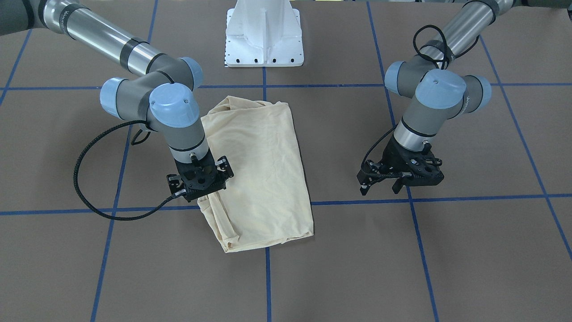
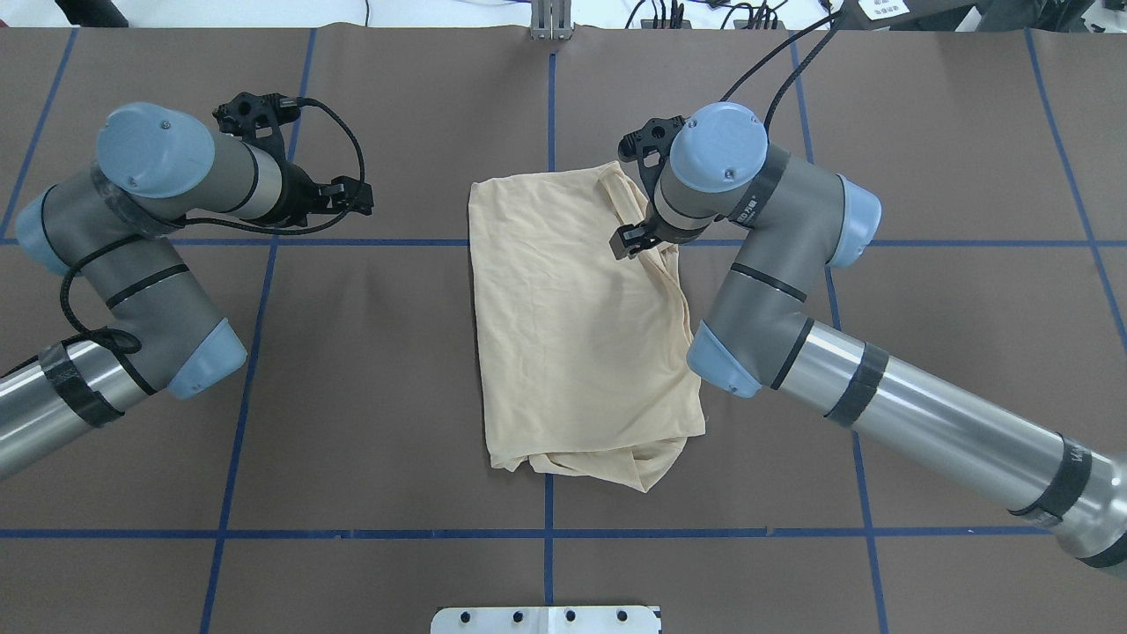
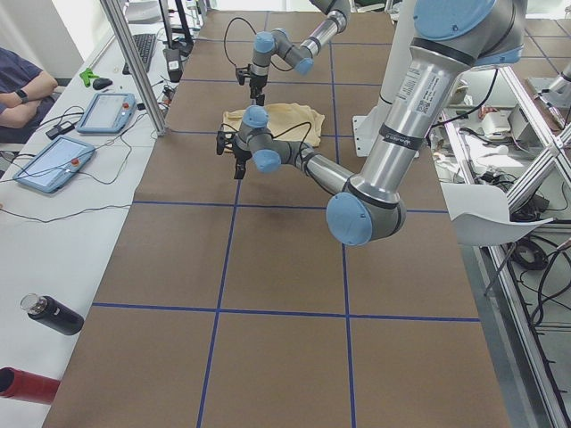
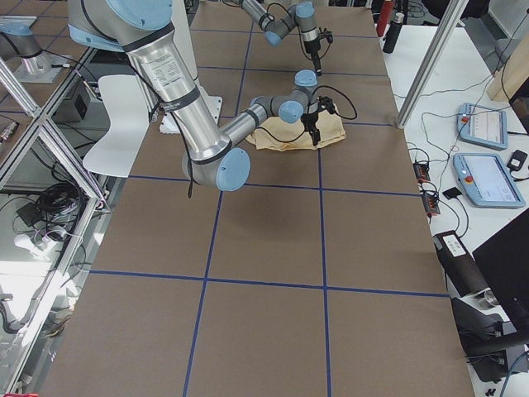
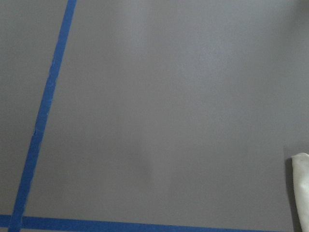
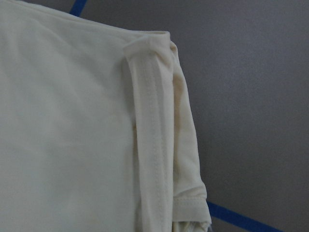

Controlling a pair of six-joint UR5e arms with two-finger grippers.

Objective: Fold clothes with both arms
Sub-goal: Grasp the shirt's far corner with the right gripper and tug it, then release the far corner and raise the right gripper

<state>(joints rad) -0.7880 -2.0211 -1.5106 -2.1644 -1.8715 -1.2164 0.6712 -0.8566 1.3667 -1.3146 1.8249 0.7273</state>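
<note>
Exterior front-facing shows left jaws spread apart; right jaws at T-shirt [image 1: 263, 170] edge, grip unclear.

A wide table [image 2: 370, 396] is being covered by a dark brown mat [image 2: 968, 132], which is being divided into large squares by blue tape lines [image 2: 264, 534]. Near the middle, a pale cream-yellow shirt [image 2: 563, 335] is lying, folded into a rough rectangle across one tape line and bunched at the edge nearest the robot. A white pedestal base [image 1: 263, 36] stands at the robot's side, apart from the shirt.
</note>
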